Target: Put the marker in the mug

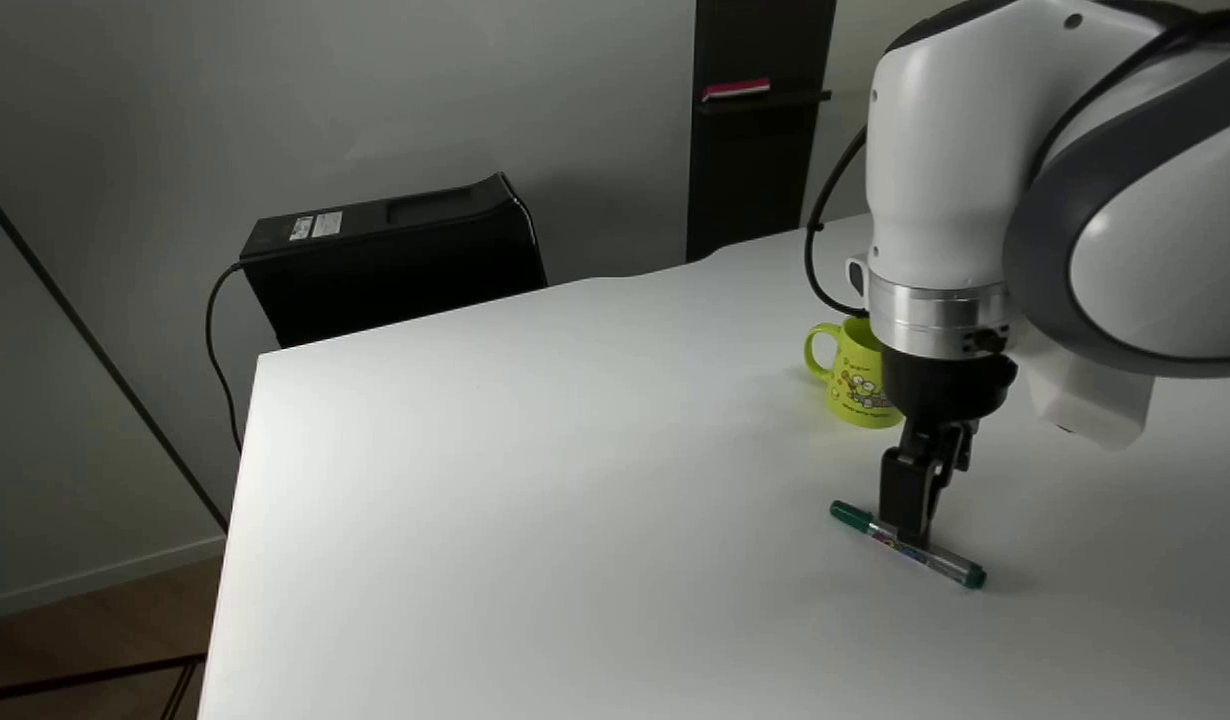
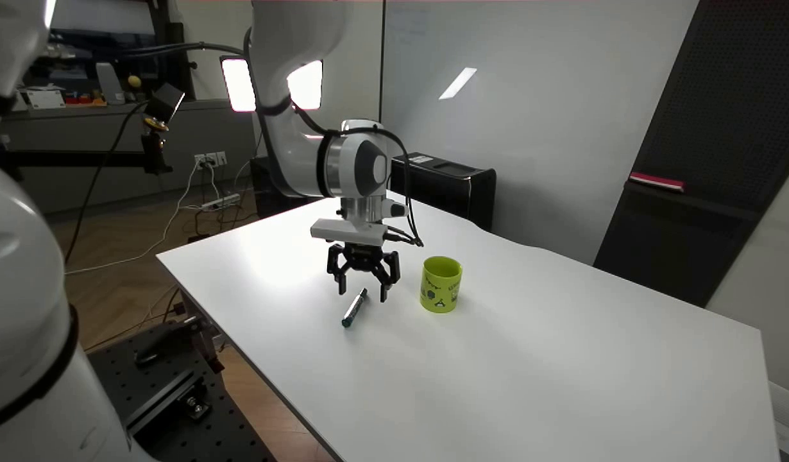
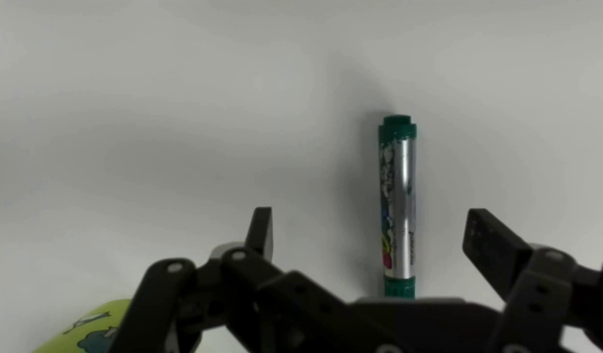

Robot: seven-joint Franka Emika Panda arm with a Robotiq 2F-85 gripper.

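The job looks to be at the reaching stage: the marker (image 3: pixel 399 206) lies flat on the bench (image 2: pixel 561 378), outside the mug (image 2: pixel 440 287), and the tool (image 2: pixel 362 296) stands spread wide, gripping nothing. Grasping, lifting and dropping it in are left. In the wrist view the marker's long axis runs up and down, across the line between the fingertips (image 3: pixel 260 231), short green end at top.

The arm (image 1: pixel 940 170) was white, grey-trimmed, with a silver collar (image 1: pixel 925 318) and black cable (image 1: pixel 815 227); the black jaws showed round screws (image 3: pixel 174 267).
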